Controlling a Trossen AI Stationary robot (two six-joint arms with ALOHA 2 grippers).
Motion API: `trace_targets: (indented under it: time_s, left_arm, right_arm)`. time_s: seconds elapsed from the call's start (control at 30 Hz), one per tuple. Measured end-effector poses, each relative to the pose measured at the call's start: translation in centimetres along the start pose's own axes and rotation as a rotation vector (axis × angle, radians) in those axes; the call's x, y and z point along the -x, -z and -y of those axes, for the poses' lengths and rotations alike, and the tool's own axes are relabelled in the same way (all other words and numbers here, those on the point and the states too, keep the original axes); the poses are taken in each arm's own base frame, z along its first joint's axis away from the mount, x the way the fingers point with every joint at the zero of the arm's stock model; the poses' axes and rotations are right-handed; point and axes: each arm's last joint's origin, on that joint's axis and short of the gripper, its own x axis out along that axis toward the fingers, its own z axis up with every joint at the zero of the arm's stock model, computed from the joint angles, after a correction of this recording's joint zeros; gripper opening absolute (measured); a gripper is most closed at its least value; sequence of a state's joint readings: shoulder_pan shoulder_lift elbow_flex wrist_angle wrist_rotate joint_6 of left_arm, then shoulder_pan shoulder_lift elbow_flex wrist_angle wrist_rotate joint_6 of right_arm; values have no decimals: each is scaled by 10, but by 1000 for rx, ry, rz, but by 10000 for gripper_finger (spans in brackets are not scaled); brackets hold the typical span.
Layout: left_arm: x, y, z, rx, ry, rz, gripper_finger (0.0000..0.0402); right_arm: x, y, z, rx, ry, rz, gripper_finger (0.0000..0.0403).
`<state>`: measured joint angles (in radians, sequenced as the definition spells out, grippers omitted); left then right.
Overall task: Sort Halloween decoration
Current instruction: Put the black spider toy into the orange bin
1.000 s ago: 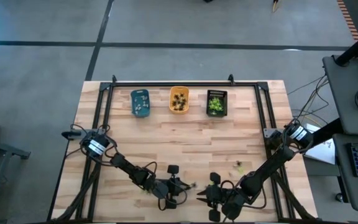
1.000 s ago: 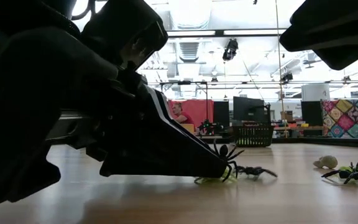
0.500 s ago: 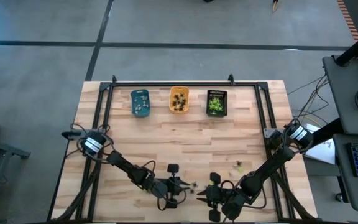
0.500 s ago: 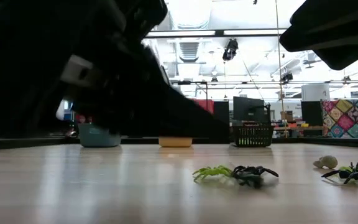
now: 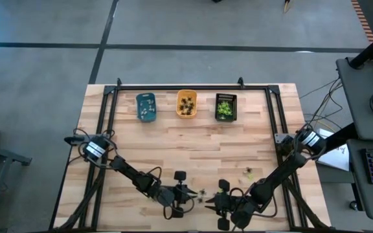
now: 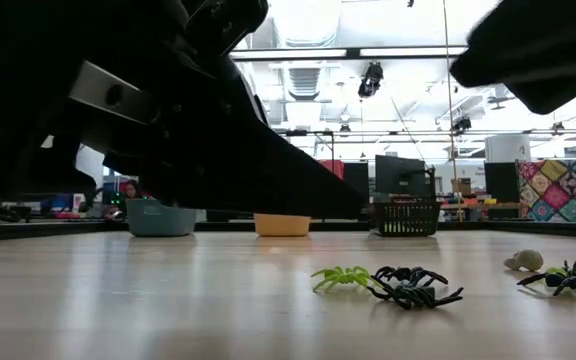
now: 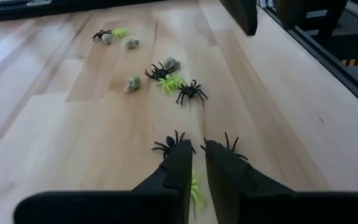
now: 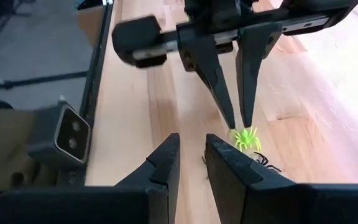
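you are working at the near edge of the pale wooden slat table (image 5: 193, 149). the left gripper (image 8: 236, 119) hangs just above a small yellow-green plastic spider figure (image 6: 340, 277), its two dark fingers narrowly parted and holding nothing. two small black plastic spider figures (image 7: 171, 143) lie touching or just beside the green one, so the target is crowded.

the right gripper (image 8: 190, 152) waits close by, facing the left one, fingers slightly apart and empty.

to do this pick well:
- centre the left fingers over the green body, not its legs, and keep the tips clear of the black spiders.
- lower until the tips meet the wood, then close slowly; the figure is light and likely to skid or flip.
- lift straight up and check that no black leg has hooked on.

the likely destination is the black mesh tray (image 5: 225, 107) at the far edge, which already holds green pieces; the orange tray (image 5: 186, 104) and blue tray (image 5: 146, 107) stand beside it. more figures, including pale ones (image 7: 132, 83), lie farther along the table.
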<state>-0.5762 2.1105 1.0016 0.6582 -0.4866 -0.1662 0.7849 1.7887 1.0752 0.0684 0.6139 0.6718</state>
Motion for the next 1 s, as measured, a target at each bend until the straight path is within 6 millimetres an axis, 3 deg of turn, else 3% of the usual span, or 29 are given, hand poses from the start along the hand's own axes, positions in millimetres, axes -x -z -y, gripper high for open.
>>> trace_targets:
  time_s: [0.33,0.8,1.0]
  left_arm:
    - [17,-17,5,-74,-11,-16,54]
    - [76,-71,8,-84,-220,66,49]
    - [114,-97,5,-130,-295,93,49]
  right_arm:
    - [-18,15,6,143,51,-38,69]
    - [-33,5,22,181,71,-39,170]
    - [-34,4,23,188,56,-48,184]
